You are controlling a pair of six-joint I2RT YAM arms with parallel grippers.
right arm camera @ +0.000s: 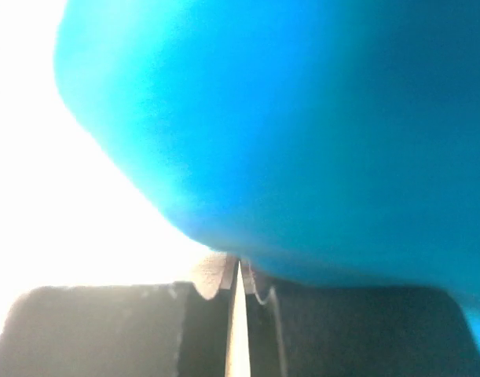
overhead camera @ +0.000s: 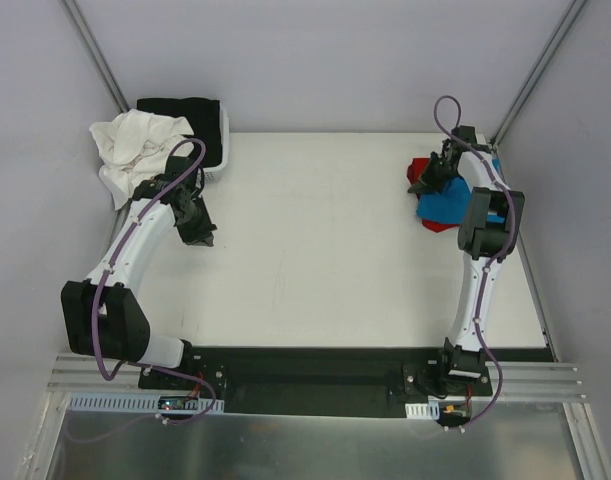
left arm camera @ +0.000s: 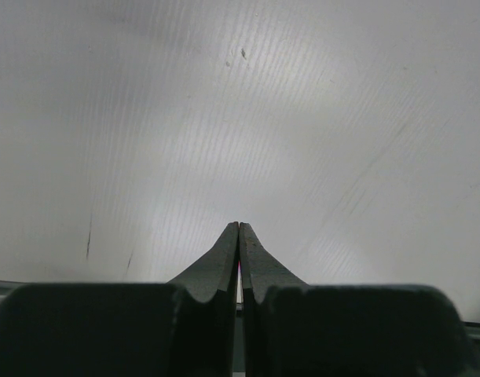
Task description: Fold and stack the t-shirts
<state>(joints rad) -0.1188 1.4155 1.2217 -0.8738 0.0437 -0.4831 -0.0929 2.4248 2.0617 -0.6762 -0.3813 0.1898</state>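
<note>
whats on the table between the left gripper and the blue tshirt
Nothing: the top view shows bare table between the left gripper and the blue t-shirt.

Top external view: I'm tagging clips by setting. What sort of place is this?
Likely a lab robot cell: a white table, grey panel walls, arms bolted to a metal rail.

White table (overhead camera: 335,260), blue t-shirt (overhead camera: 447,205), red t-shirt (overhead camera: 417,171), basket (overhead camera: 223,142)

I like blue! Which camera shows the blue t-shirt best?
The top camera: most of the blue t-shirt shows, lying on top of a red one on the table, far right. The right wrist camera sees only a blurry blue patch; the left wrist camera misses it.
</note>
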